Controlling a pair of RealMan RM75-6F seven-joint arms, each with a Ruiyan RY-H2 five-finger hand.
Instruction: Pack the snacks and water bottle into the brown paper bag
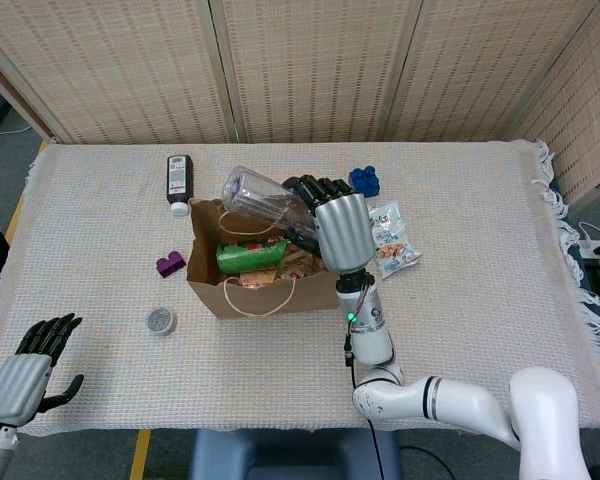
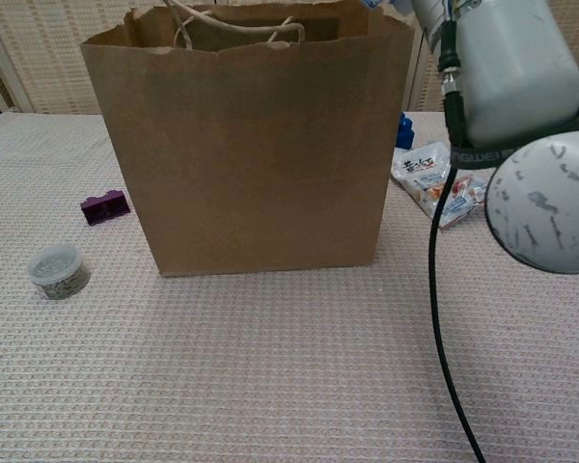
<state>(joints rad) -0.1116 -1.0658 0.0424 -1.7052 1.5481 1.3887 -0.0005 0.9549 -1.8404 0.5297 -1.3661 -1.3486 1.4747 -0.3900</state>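
The brown paper bag [image 1: 270,285] [image 2: 251,145] stands open at mid-table with a green snack packet [image 1: 248,257] and other wrapped snacks inside. My right hand [image 1: 335,228] grips the clear water bottle [image 1: 262,197], held tilted above the bag's rear opening, base end to the left. In the chest view only the right arm's wrist [image 2: 507,72] shows, at the upper right beside the bag. A white snack packet [image 1: 392,237] [image 2: 432,176] lies on the cloth right of the bag. My left hand [image 1: 30,365] hovers open at the near left corner, holding nothing.
A dark bottle [image 1: 179,181] lies behind the bag at the left. A purple brick [image 1: 169,265] [image 2: 105,205] and a small round tub [image 1: 160,321] [image 2: 58,270] sit left of the bag. A blue brick [image 1: 365,180] rests behind my right hand.
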